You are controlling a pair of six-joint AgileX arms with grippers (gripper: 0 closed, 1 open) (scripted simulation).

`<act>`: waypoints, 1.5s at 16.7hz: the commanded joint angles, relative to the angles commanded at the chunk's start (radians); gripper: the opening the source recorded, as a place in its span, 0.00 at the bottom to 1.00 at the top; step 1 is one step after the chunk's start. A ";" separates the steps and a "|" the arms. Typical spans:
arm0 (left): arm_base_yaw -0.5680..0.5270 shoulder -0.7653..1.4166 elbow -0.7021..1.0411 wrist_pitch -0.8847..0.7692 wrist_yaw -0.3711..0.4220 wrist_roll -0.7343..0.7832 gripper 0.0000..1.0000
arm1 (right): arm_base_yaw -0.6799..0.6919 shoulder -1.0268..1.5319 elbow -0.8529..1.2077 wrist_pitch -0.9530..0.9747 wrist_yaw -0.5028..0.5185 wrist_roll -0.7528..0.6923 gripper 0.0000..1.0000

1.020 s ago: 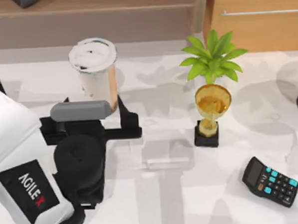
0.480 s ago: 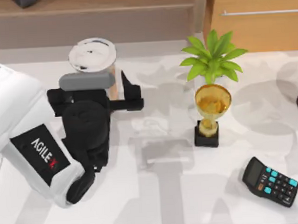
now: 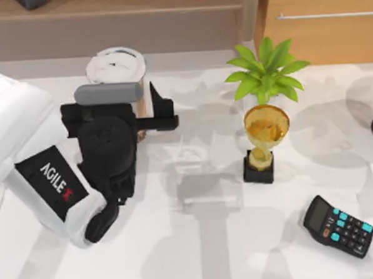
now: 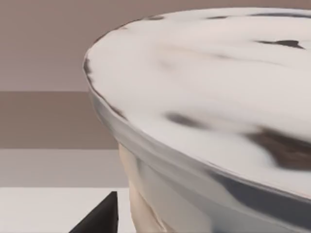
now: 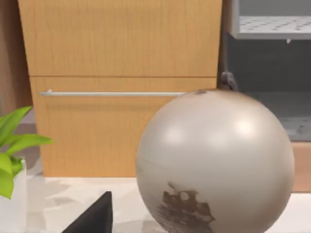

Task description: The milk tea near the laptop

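milk tea, white-lidded, upright, table's back-left

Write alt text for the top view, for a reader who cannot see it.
Seen from above, the left arm's end effector reaches around a milk tea with a white lid at the back left of a white table. To the right stand a potted plant and a gold trophy, with a black calculator nearer the front right.

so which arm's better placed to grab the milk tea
Left. Its pincer is already at the milk tea, one finger beside the cup, whose lid looms close in the left wrist view. The right arm faces a globe.
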 joint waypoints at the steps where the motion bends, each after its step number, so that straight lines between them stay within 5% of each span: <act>1: 0.000 0.000 0.000 0.000 0.000 0.000 0.77 | 0.000 0.000 0.000 0.000 0.000 0.000 1.00; 11: 0.000 0.000 0.000 0.000 0.000 0.000 0.02 | 0.000 0.000 0.000 0.000 0.000 0.000 1.00; 25: -0.002 -0.028 -0.002 -0.024 0.000 0.001 0.00 | 0.000 0.000 0.000 0.000 0.000 0.000 1.00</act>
